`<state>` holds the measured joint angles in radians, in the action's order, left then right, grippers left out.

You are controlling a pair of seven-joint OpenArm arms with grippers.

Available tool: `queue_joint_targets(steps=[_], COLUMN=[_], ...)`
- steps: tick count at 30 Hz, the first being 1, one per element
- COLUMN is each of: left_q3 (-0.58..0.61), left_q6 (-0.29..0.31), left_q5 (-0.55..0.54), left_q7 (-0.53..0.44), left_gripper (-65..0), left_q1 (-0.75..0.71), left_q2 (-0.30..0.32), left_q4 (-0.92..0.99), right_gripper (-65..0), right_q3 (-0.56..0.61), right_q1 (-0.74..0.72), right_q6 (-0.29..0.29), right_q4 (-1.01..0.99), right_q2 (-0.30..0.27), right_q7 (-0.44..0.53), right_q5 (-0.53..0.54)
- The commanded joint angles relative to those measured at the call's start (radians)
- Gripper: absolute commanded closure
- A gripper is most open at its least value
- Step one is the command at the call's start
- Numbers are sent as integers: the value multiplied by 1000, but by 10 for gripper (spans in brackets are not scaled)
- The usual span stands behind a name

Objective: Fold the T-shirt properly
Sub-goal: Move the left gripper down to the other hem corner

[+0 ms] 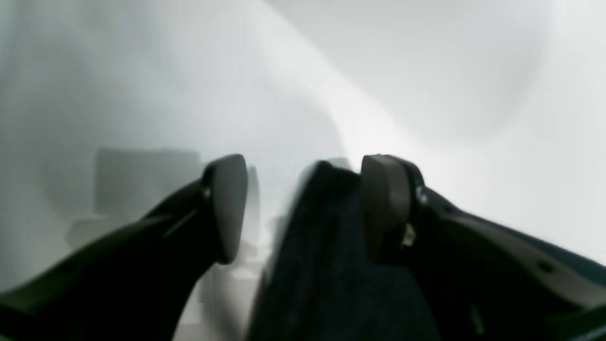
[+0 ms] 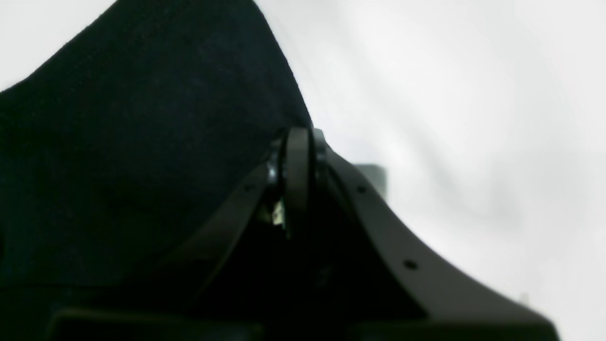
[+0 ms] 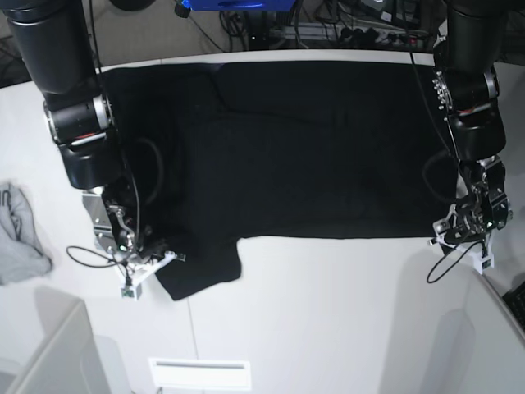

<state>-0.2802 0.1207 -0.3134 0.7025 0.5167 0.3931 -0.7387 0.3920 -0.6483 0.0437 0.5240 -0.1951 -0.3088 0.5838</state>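
Note:
The black T-shirt (image 3: pixel 303 148) lies spread flat across the white table, with one sleeve (image 3: pixel 197 275) sticking out toward the front left. My right gripper (image 3: pixel 154 263) sits low at that sleeve's left edge. In the right wrist view its pads (image 2: pixel 297 175) are pressed together, and the black cloth (image 2: pixel 142 156) runs straight into the closed tips. My left gripper (image 3: pixel 461 230) is at the shirt's front right corner. Its jaws (image 1: pixel 307 203) stand apart, and a fold of black fabric (image 1: pixel 326 255) rises between them against the right pad (image 1: pixel 386 203).
A small light grey cloth (image 3: pixel 20 238) lies at the table's left edge. A white box corner (image 3: pixel 49 353) stands at the front left and a white slotted plate (image 3: pixel 199 373) at the front edge. Cables and equipment (image 3: pixel 328 29) line the back.

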Motion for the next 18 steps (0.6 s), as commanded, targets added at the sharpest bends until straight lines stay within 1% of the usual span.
queue_joint_targets(steps=[1,3,6,8,11,12,18], left_q3=[-1,-1,3,55,132,138,138], left_q6=[3,3,3,3,3,3,3], left_q5=[9,26,41,38,36,36,36], left_q7=[-42,-76,-93,-97,-143,-155,-157], left_gripper=[-377,-377,-377,-377,-377,-377,-364], left_q1=[46,59,86,90,84,81,58], left_q2=[13,10,-1,-3,-9,-18,-44], left_q4=[1,40,106,129,140,140,140], right_gripper=[0,0,0,0,0,0,0], right_q3=[-3,-3,-3,-3,-3,-3,-3], right_q1=[-17,-17,-17,-17,-18,-18,-17], right_q6=[3,3,3,3,3,3,3], right_q4=[5,5,5,5,5,5,5], right_q2=[-7,-5,-5,-4,-4,-4,-5], right_q7=[-30,-30,-30,-30,-30,-30,-30], right_q5=[2,3,3,3,5,5,5])
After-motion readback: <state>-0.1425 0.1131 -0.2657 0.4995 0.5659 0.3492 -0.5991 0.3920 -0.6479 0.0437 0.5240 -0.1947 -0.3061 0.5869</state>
